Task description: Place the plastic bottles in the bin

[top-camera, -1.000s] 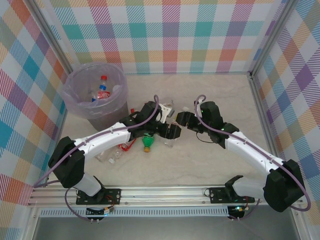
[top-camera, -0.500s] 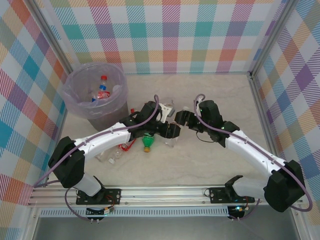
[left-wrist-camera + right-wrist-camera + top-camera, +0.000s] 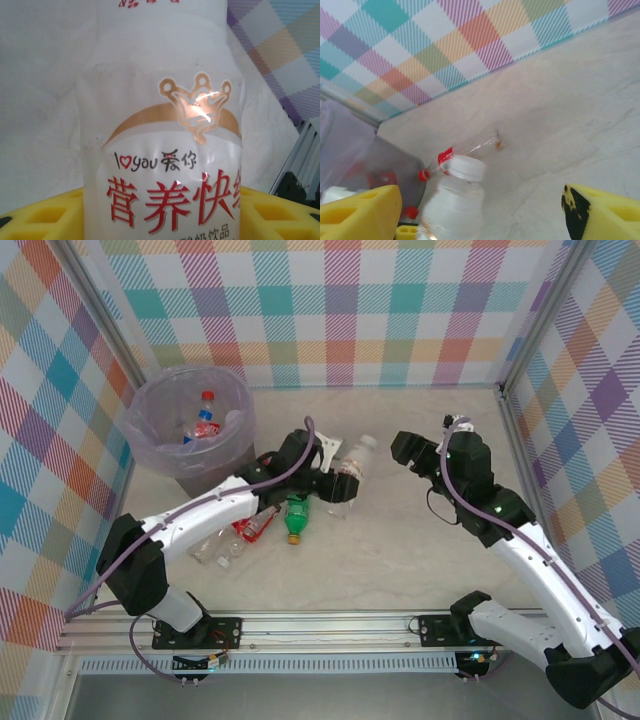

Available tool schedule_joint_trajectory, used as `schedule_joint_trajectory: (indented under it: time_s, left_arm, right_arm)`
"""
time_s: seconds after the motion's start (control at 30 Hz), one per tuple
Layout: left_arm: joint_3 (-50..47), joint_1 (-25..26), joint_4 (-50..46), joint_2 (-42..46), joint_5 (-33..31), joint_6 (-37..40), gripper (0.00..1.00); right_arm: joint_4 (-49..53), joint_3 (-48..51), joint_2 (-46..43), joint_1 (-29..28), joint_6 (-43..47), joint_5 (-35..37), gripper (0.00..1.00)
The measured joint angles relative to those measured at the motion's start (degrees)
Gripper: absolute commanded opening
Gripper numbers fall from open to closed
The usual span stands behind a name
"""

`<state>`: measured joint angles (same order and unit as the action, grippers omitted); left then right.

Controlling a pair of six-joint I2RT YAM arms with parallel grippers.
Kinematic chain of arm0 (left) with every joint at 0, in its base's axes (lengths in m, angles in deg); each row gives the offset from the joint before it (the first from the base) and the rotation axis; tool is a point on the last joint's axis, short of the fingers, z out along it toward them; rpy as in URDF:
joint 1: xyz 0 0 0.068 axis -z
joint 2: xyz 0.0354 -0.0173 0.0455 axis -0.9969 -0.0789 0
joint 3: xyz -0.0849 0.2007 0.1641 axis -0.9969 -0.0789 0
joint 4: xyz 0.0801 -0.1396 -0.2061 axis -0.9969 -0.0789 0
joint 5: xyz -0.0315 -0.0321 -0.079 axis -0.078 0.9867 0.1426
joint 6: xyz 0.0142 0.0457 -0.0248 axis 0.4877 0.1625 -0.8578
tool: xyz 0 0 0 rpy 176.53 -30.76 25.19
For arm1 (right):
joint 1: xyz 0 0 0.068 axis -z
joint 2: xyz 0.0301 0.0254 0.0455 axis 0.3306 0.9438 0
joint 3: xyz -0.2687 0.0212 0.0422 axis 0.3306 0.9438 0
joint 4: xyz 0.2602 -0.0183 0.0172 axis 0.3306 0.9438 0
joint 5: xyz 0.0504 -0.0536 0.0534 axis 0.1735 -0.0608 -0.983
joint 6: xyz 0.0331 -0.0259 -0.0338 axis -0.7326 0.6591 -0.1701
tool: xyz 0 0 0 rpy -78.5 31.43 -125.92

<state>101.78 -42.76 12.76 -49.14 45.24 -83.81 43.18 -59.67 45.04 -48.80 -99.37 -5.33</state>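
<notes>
White-capped bottle (image 3: 356, 460) sits clamped in left tool (image 3: 338, 486); right tool (image 3: 412, 453) gapes empty.

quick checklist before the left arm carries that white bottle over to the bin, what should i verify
1. Left gripper shut on the white bottle: ok, it sits between the yellow fingers in the left wrist view.
2. Right gripper apart from that bottle: ok, jaws open with nothing between them.
3. Bin mouth unobstructed: ok, a few bottles lie at its bottom.
4. Bottle high enough to pass the bin's rim: cannot tell.
5. Green bottle on the table beneath the left arm, out of the sweep: cannot tell.
</notes>
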Motion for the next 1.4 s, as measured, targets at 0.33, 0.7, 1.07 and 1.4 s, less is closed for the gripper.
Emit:
schedule_joint_trajectory:
  time_s: [0.33,0.7,1.07,1.4]
  left_arm:
    - [20.59,-14.73,-9.01,1.42,-1.55,2.58,0.57]
    - [22.99,-42.34,-11.23,6.99,-7.85,-0.07,0.52]
    - [17.27,-44.81,-13.7,5.49,-3.48,1.11,0.53]
    - [9.22,-44.81,-14.71,5.35,-0.79,3.82,0.53]
  right_arm:
    - [-1.46,4.11,3.37,1.81,-0.81,-2.49,0.84]
    - [-3.91,4.11,5.75,4.33,-0.81,-5.77,0.84]
    - [-4.94,4.11,6.86,4.85,-0.81,-7.65,0.84]
    - [-4.72,4.11,6.69,5.88,0.2,-7.65,0.84]
